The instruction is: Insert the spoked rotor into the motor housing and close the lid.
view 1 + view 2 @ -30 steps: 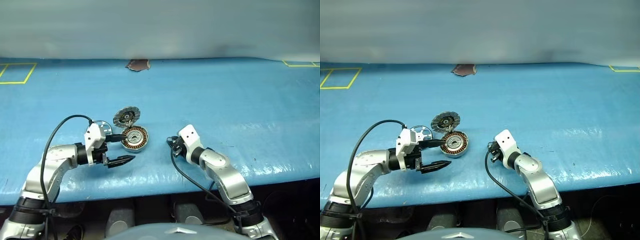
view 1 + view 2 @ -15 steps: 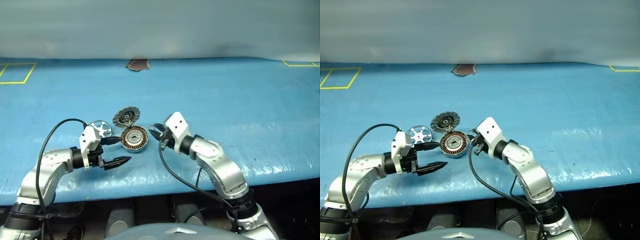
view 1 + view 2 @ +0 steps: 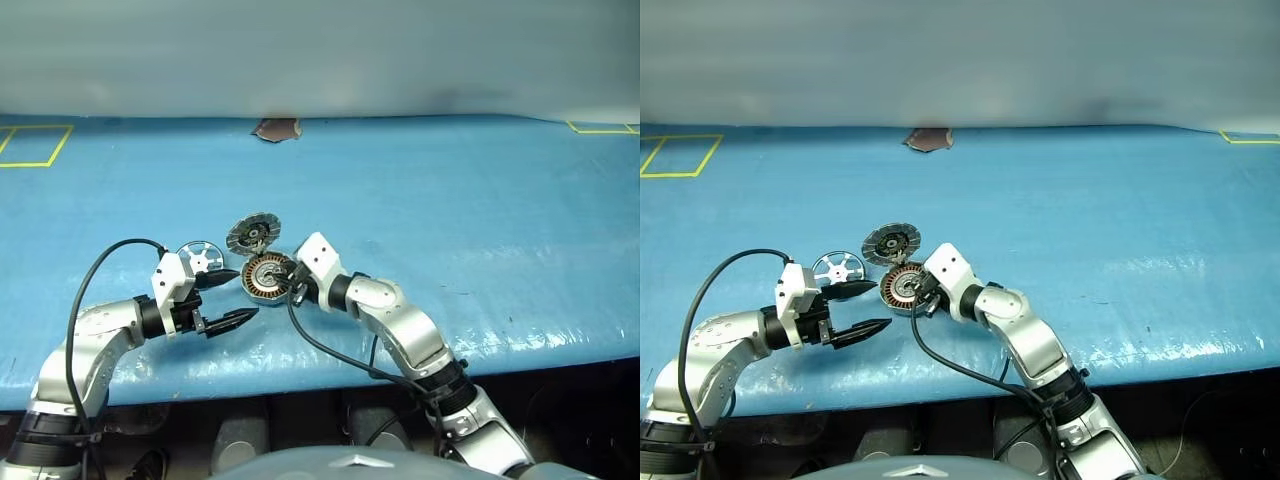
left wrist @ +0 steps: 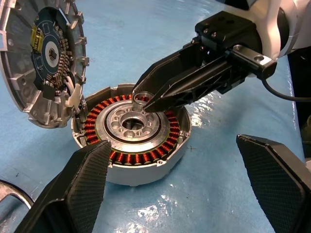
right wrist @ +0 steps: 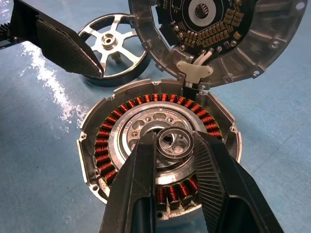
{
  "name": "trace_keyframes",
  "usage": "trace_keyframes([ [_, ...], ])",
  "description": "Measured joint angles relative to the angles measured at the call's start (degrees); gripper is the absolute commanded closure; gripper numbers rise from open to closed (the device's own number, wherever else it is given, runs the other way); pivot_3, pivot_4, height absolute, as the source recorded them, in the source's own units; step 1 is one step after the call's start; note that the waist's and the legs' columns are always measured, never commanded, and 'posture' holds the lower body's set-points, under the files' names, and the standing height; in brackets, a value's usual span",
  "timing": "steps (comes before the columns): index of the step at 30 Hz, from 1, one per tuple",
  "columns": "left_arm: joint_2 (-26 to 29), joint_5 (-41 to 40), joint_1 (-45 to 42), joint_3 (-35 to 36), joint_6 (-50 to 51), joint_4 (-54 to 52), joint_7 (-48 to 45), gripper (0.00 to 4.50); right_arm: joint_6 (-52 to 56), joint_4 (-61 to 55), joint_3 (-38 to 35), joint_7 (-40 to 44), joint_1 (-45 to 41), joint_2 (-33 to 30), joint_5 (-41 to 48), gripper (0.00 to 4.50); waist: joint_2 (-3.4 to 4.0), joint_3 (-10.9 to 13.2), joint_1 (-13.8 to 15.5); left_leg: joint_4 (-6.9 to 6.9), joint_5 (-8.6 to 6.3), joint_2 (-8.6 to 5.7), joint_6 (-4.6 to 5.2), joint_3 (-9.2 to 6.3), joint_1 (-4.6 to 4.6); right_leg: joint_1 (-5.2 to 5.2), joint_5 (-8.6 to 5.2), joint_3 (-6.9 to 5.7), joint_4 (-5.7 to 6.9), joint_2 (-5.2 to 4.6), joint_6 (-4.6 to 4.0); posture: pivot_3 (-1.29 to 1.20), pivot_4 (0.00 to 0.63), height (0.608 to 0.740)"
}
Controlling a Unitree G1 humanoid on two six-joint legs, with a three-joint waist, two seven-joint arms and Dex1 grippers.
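Observation:
The motor housing (image 3: 262,277), a round cup with copper windings, sits on the blue table. Its lid (image 3: 253,233) stands open at the far side, segmented face showing. The spoked rotor (image 3: 200,256) lies flat on the table just left of the housing. My right gripper (image 5: 174,145) hovers over the housing's silver hub (image 4: 130,125), shut on a small silver ring (image 5: 171,137). My left gripper (image 3: 245,293) is open at the housing's left side, with nothing between its fingers (image 4: 77,189); its far finger lies between the rotor and the housing.
The blue table (image 3: 450,200) runs wide to the right and back. Yellow tape squares (image 3: 30,145) mark its far corners. A brown torn patch (image 3: 277,129) sits at the back edge. A black cable (image 3: 330,350) hangs from my right wrist over the front edge.
My right gripper has swung left across the table, with the small ring, to over the housing's hub. My left gripper has turned slightly, and the rotor now shows beside it.

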Motion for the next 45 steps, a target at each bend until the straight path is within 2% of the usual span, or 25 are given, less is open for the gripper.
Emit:
trace_keyframes([
  [16,-2.65,0.71,0.28,-0.11,-9.56,6.46,-1.19,0.0,-2.11,3.51,2.72,1.42,-1.91,0.53,-0.45,3.7,0.0,0.0,-0.02,0.01,0.0,0.01,0.0,-0.01,0.02,0.01,0.0,-0.01,0.02,0.02,0.0,0.0,0.15,0.74],
  [32,-3.09,1.65,0.73,-0.11,-10.69,6.47,-1.69,0.0,-3.36,6.4,2.7,1.81,-3.83,0.99,-0.48,3.7,0.0,0.0,-0.08,0.01,0.0,0.01,0.0,-0.01,0.02,0.01,0.0,-0.01,0.02,0.01,0.0,0.0,0.15,0.74],
  [33,-3.09,1.65,0.73,-0.1,-10.84,6.47,-1.7,0.0,-3.36,6.42,2.7,1.83,-3.84,1.02,-0.51,3.02,0.0,0.0,-0.08,0.01,0.0,0.01,0.0,-0.01,0.02,0.01,0.0,0.0,0.02,0.01,0.0,0.0,0.15,0.74],
  [37,-3.09,1.71,0.78,-0.1,-10.96,6.47,-1.7,0.0,-3.74,6.44,3.01,2.11,-3.84,1.06,-1.17,1.89,0.0,0.0,-0.08,0.01,0.0,0.01,0.0,-0.01,0.02,0.01,0.0,-0.01,0.02,0.01,0.0,0.0,0.15,0.74],
  [45,-3.09,1.88,0.8,-0.1,-11.0,6.47,-1.69,0.0,-4.01,6.41,2.99,2.17,-3.83,1.07,-1.84,1.89,0.0,0.0,-0.08,0.0,0.0,0.01,0.0,-0.01,0.02,0.0,0.0,-0.01,0.02,0.01,0.0,0.0,0.15,0.74],
])
